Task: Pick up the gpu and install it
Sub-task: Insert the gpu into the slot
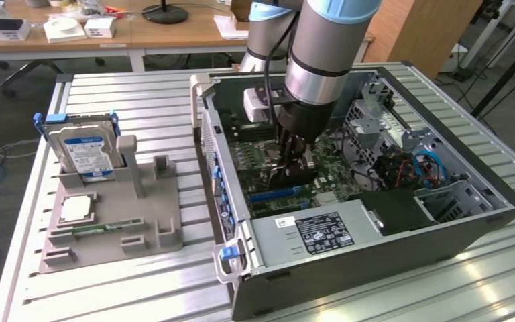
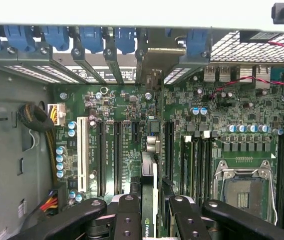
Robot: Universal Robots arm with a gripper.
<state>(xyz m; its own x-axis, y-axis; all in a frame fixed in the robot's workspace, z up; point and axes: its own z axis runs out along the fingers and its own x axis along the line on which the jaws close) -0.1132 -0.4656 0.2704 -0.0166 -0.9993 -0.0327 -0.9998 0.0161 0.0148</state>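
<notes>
Because the gpu (image 2: 148,200) is a thin, flat board, seen edge-on in the wrist view, I judge it light and stiff but easily hurt. It should not flex in a grip, yet its components and contact edge would take pressing or scraping badly.

It is inside the computer case (image 1: 374,268), held upright over the motherboard (image 2: 231,130) that lines the bottom of the case. Its length runs parallel to the long expansion slots (image 2: 116,155), and its far end reaches toward the case's rear wall, where the blue clips (image 2: 94,37) sit.

The fingers (image 2: 128,216) are closed in on its two broad faces near the upper edge, pinching it between them (a sensible place to hold, to my eye, since those faces give flat, firm surfaces well clear of the contacts). Smooth faces and a narrow pinch mean the card could pivot or slip if it met resistance off-centre, so a hold near the middle of its length looks safest. Whether its lower edge touches a slot I cannot tell.

Outside the case, on the desk (image 1: 132,100), a hard drive (image 1: 83,151) stands in a grey holder (image 1: 141,221), well apart from the case's open side.
</notes>
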